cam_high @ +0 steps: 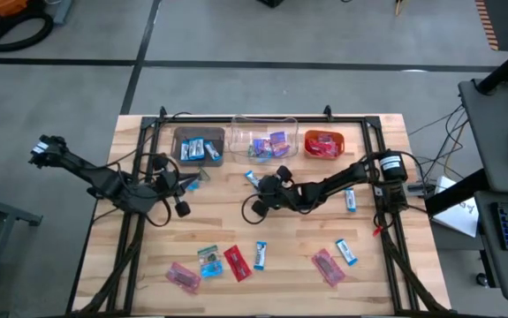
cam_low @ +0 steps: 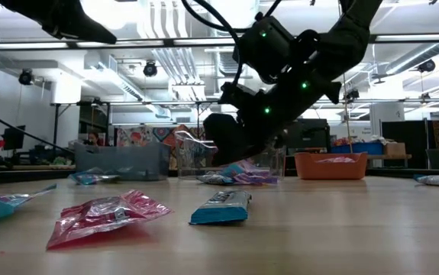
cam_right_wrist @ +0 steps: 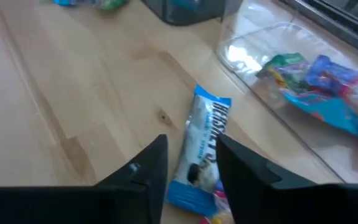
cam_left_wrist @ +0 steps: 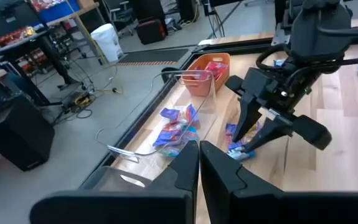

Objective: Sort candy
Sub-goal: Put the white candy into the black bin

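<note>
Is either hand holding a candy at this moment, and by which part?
The right hand straddles the near end of a blue-and-white candy lying on the table; a closed grip cannot be told. The left hand is shut, empty.

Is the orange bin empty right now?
No, the orange bin holds red candy in the high view.

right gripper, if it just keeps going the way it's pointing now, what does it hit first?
Likely the blue-and-white candy lying on the table straight ahead of the right gripper, between its open fingers. Beyond that sits the clear bin. Depth is hard to judge.
</note>
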Tool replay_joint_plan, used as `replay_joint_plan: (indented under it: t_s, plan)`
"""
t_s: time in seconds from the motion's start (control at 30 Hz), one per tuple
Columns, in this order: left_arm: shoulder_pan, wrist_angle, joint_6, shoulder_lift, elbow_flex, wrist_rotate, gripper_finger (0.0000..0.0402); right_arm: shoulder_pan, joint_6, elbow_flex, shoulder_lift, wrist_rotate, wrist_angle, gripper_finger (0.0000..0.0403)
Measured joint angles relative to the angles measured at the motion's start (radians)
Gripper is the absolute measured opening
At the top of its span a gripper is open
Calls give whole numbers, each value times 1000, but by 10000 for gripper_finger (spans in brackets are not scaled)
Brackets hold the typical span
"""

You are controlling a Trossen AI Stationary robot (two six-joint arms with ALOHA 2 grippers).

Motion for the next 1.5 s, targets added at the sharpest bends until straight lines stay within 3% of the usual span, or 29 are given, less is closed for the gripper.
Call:
replay_joint_plan:
  t_s: [0.33, 0.5, 0.7, 1.0, 1.13, 1.33, 1.5]
  plan:
    - [0, 5, 0, 18, 0, -2, 0, -29, -14, 0, 83, -40, 69, 239]
    - [1, 6, -1, 21, 0, -2, 0, -35, -14, 7, 104, -33, 94, 255]
    - [1, 6, -2, 35, 0, -2, 0, -35, -15, 7, 104, -44, 88, 202]
    - [1, 6, -11, 70, 0, -1, 0, -32, -40, 7, 96, -69, 80, 29]
    - [1, 7, -34, 93, 0, 43, 0, -20, -44, 6, 66, -76, 63, 35]
    - [0, 64, -31, 137, 0, 291, 0, 1, -50, 7, -20, -76, -6, 33]
    - [1, 171, -8, 201, 0, 315, 0, 14, -78, 6, -81, -152, -28, 32]
